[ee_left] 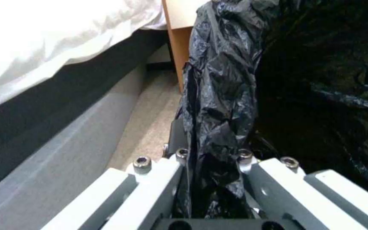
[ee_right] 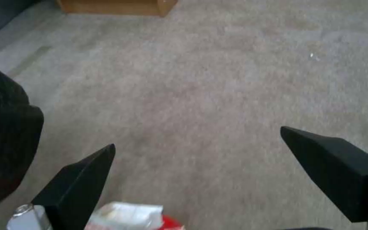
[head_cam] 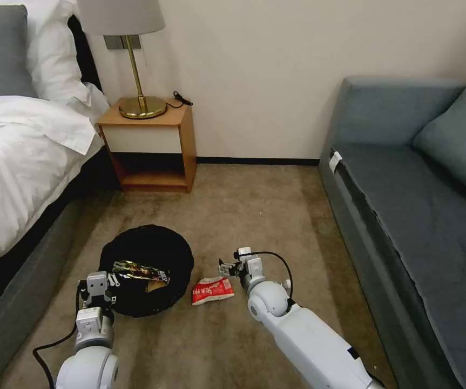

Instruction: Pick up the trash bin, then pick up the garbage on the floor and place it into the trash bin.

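The trash bin, round with a wrinkly black liner, is low over the carpet at my front left. My left gripper is shut on its near rim, and the left wrist view has the black liner pinched between the jaws of that gripper. Inside the bin lie a gold-brown snack wrapper and a brown paper bag. One piece of garbage, a red-and-white wrapper, lies on the floor just right of the bin. My right gripper hangs open right above the wrapper, with its fingers spread wide.
A bed runs along the left, with a wooden nightstand and brass lamp against the wall. A grey sofa fills the right side. Open carpet lies between them.
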Motion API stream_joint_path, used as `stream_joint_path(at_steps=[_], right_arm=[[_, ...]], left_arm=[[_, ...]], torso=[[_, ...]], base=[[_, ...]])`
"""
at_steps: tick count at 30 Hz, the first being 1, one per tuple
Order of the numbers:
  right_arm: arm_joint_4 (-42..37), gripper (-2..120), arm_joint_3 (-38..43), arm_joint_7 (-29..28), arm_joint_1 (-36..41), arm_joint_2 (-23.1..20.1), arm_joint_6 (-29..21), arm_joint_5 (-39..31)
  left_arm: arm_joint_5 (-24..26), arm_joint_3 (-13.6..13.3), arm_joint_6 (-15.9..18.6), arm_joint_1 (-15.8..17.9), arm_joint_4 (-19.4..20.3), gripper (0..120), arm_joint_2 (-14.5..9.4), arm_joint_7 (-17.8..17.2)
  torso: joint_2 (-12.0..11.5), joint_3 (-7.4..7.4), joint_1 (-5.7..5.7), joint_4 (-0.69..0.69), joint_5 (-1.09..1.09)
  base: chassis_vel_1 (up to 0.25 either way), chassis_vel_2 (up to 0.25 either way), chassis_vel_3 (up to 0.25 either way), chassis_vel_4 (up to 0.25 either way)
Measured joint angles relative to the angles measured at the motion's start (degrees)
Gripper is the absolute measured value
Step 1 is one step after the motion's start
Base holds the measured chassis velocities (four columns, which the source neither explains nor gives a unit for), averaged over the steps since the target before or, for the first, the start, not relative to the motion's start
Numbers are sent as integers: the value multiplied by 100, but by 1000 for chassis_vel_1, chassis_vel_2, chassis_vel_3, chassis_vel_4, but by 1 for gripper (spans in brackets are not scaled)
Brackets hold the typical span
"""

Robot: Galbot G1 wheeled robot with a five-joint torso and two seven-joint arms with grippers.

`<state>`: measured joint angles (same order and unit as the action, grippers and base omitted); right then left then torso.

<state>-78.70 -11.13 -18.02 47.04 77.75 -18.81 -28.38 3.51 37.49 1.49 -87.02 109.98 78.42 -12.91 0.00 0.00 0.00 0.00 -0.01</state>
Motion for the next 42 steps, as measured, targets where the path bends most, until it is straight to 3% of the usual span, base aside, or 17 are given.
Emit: stream_joint_path(at_steps=[25,26,33,36,39,40,41,42], right_arm=[[11,100,-172,191,188,-52,-41,316],[-56,100,-206,186,228,-60,-275,368],[-183,100,-344,221,242,-98,-630,565],[-243,100,-419,426,200,-132,-850,659],[-316,100,-454,1203,37,-173,-1319,856],[-320,100,-501,1802,-102,-182,-1649,1169],[-320,100,-501,1802,-102,-182,-1649,1169],[-259,100,-583,2183,-200,-182,-1733,1432]], left_arm=[[50,38,12,66,-18,1,-26,16],[78,59,12,69,-15,1,-25,16],[101,70,15,81,17,1,-5,1],[110,71,15,75,22,1,-1,-2],[113,78,49,72,50,1,0,-28],[151,63,131,92,112,1,-4,-116],[151,63,131,92,112,1,-4,-116],[187,62,174,110,145,1,12,-173]], torso=[[0,0,0,-1,0],[0,0,0,0,1],[0,0,0,0,0],[0,0,0,0,1],[0,0,0,1,0],[0,0,0,0,1],[0,0,0,0,1],[0,0,0,1,1]], base=[[-112,113,110,-106],[0,0,0,0],[0,0,0,0],[0,0,0,0],[0,0,0,0],[0,0,0,0],[0,0,0,0],[0,0,0,0]])
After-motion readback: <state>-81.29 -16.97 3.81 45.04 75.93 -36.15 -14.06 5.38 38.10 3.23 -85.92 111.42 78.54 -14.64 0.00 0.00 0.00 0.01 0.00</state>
